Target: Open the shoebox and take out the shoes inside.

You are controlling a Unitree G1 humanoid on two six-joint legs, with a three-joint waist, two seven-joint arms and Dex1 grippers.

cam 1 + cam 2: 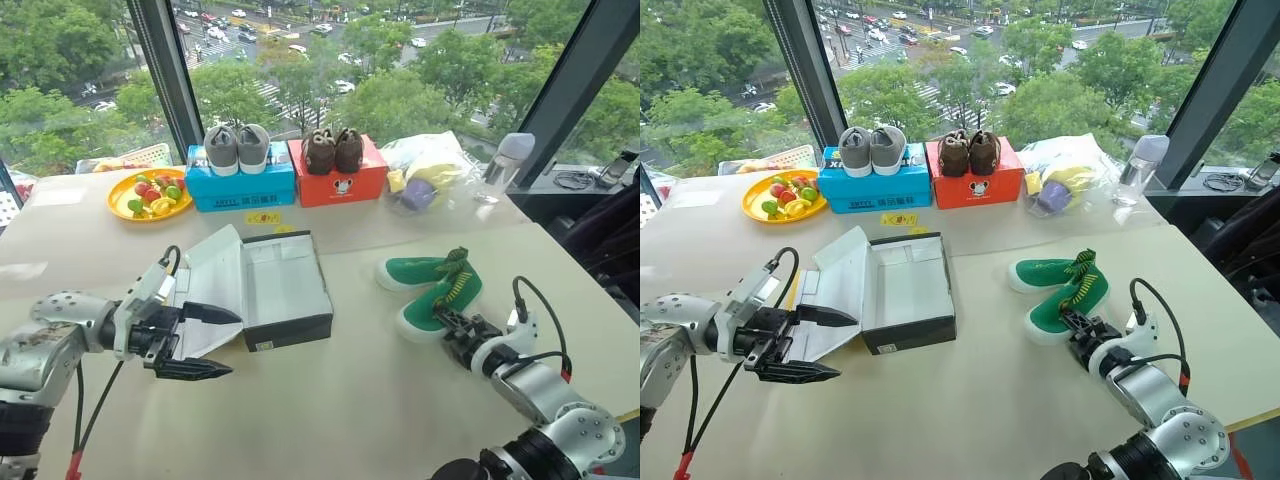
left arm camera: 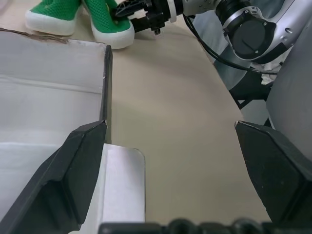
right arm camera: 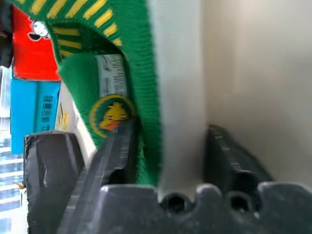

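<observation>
— Two black fingers of the right gripper [image 1: 447,322] straddle the side wall of the nearer small green child's shoe with a white sole [image 1: 437,300]: one finger [image 3: 114,153] inside the shoe beside its yellow duck insole mark, the other [image 3: 229,156] outside against the white sole. Whether they press the wall, I cannot tell.

— And the second green shoe?

— It lies touching the first, toe toward the open box, both on the beige tabletop [image 1: 380,400] toward its right edge.

— The left gripper?

— The left gripper [image 1: 200,342] hangs with fingers spread apart, holding nothing, at the near left corner of the open dark grey cardboard shoebox with white lining [image 1: 280,290], over its folded-back lid [image 1: 205,275].

— Further back?

— Along the far edge by the window: a yellow plate of toy fruit [image 1: 148,194], a blue box [image 1: 240,182] bearing grey shoes [image 1: 237,147], a red box [image 1: 337,178] bearing brown shoes [image 1: 334,149], a clear plastic bag [image 1: 430,175] and a clear bottle [image 1: 505,160].
</observation>
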